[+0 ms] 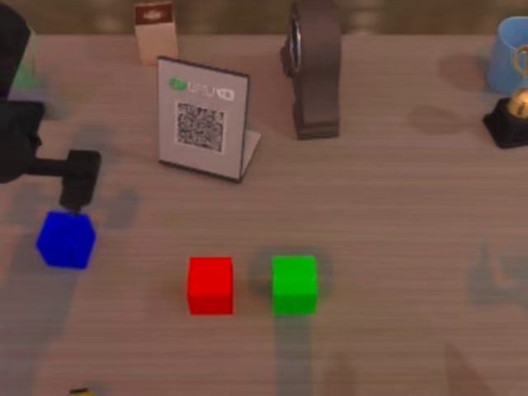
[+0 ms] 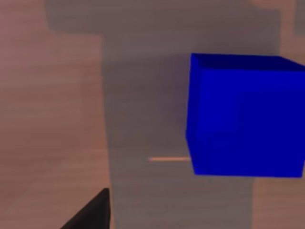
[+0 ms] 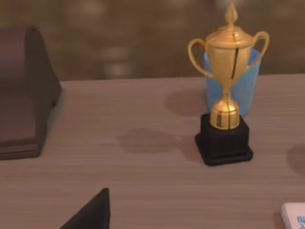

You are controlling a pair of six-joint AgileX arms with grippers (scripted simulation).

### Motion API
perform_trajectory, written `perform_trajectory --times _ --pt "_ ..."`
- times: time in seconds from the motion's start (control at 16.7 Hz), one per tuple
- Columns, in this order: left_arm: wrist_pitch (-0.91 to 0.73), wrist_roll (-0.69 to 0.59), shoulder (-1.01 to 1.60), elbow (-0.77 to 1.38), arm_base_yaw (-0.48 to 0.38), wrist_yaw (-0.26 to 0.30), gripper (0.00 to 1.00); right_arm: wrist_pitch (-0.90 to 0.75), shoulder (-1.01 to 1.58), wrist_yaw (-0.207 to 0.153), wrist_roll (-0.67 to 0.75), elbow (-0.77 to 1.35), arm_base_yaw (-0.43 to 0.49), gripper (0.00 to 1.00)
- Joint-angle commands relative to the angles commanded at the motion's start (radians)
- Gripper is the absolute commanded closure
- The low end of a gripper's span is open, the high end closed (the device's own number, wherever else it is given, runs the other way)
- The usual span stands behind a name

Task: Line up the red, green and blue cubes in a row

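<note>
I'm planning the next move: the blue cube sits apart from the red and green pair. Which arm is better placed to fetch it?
Left, probably. The left hand hangs just behind the blue cube at the table's left, and its wrist view shows the cube close. The right arm is out of the top view; its camera faces the trophy at the far right.

Counter point(image 1: 388, 214): wood-grain surface, pale brown, fine horizontal streaks, soft grey shadows across it.

Back wall: dim, mottled brown-gold band beyond the counter's far edge, blurred in the right wrist view.

Items along the far edge, left to right in the top view:
- Tan box point(image 1: 156, 30), brown label, upright.
- QR-code sign point(image 1: 203, 118), white card on a grey stand, tilted back, nearer the middle.
- Dark grey arched object point(image 1: 314, 70), upright, just right of the sign.
- Gold trophy point(image 3: 228, 81) on black base, far right.
- Light blue cup point(image 3: 249, 82), directly behind the trophy.

Light: diffuse, from above; shadows were soft-edged.
</note>
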Motion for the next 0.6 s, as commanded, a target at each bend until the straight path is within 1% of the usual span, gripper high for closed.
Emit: perform_trajectory --times 0.24,0.6 --pt "-0.069 0.0 0.127 0.104 -0.006 0.002 0.0 0.107 -0.172 -0.019 -0.057 -0.135 -0.058 0.0" --pt "-0.08 0.0 0.151 0.122 -0.002 0.003 0.0 0.123 -0.197 -0.023 -0.066 -0.155 -0.067 0.0"
